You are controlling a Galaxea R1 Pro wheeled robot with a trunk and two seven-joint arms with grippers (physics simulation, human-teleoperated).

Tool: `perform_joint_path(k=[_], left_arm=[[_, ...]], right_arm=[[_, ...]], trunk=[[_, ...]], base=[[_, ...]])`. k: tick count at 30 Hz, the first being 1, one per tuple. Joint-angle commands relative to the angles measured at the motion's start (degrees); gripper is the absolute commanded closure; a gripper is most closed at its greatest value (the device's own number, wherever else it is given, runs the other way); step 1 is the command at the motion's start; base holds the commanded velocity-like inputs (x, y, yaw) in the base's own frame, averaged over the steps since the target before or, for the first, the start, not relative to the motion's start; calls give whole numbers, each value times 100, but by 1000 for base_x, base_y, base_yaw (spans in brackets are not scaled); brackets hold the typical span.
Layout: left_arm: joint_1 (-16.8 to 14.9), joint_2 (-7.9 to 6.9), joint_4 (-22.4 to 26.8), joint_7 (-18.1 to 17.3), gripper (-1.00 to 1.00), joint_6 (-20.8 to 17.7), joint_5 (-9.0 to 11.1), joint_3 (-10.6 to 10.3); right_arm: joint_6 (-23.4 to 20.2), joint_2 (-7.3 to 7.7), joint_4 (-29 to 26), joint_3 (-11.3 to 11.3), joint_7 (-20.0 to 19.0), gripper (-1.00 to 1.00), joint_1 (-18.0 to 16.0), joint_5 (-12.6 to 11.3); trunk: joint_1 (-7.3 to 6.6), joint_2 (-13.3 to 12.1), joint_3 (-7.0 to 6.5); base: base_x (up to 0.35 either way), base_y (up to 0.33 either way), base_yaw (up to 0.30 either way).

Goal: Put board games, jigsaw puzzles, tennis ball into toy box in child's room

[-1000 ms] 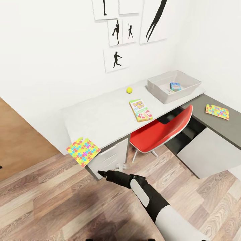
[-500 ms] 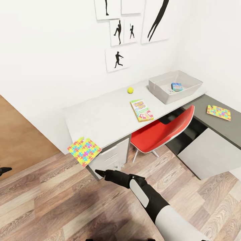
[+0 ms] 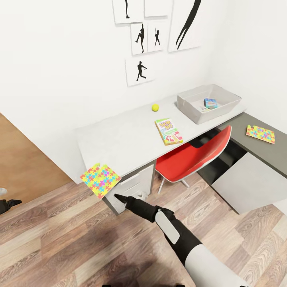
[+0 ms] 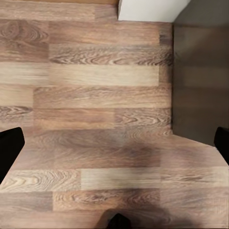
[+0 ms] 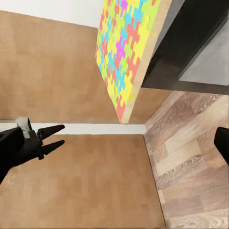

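A multicoloured jigsaw puzzle [image 3: 100, 180] overhangs the near left corner of the white desk [image 3: 119, 139], and its edge and face show close up in the right wrist view [image 5: 125, 57]. My right gripper [image 3: 120, 197] is open and empty just below and right of that puzzle, apart from it. Further along the desk are a yellow tennis ball [image 3: 155, 107] and a Skip-Bo board game [image 3: 168, 131]. The grey toy box [image 3: 191, 109] holds a small blue box [image 3: 210, 103]. A second puzzle [image 3: 260, 134] lies on the grey side desk. My left gripper [image 3: 6, 204] hangs open over the floor.
A red chair [image 3: 191, 157] is tucked under the desk between the drawer unit [image 3: 133, 187] and the grey side desk [image 3: 255, 159]. Wood floor [image 4: 109, 95] spreads below both arms. Black silhouette pictures [image 3: 139, 71] hang on the white wall.
My right gripper has risen toward the puzzle at the desk corner. My left gripper has come into the head view at its left edge. The view shifted slightly at first.
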State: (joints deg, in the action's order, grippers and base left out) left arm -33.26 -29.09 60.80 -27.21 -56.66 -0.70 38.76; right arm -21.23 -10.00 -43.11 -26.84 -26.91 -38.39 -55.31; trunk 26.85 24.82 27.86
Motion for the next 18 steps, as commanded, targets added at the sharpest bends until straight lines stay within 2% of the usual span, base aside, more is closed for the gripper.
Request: perform_joint_path(k=[1, 3, 4, 9, 18], left_arm=[[-6, 0, -10, -25, -100, -28, -8, -29], [-6, 0, -150, -29, -100, -13, -11, -131], [-6, -2, -210, -31, -100, -9, -12, -154], [-6, -8, -306, -37, -100, -4, 17, -199], [-6, -4, -364, -31, -100, -3, 6, -205]], right_arm=[[-32, 0, 2, 1, -8, -100, -5, -152], [-31, 0, 21, 13, -25, -100, -6, -469], [-31, 0, 26, 21, -29, -100, -4, -529], [-13, 0, 42, 101, -36, -100, -5, -619], [19, 0, 56, 163, -38, -100, -3, -628]], trunk=[[3, 9, 8], [3, 9, 8], [3, 9, 8], [3, 9, 8], [3, 9, 8]], base=[[0, 0, 0], [0, 0, 0], [0, 0, 0], [0, 0, 0], [0, 0, 0]])
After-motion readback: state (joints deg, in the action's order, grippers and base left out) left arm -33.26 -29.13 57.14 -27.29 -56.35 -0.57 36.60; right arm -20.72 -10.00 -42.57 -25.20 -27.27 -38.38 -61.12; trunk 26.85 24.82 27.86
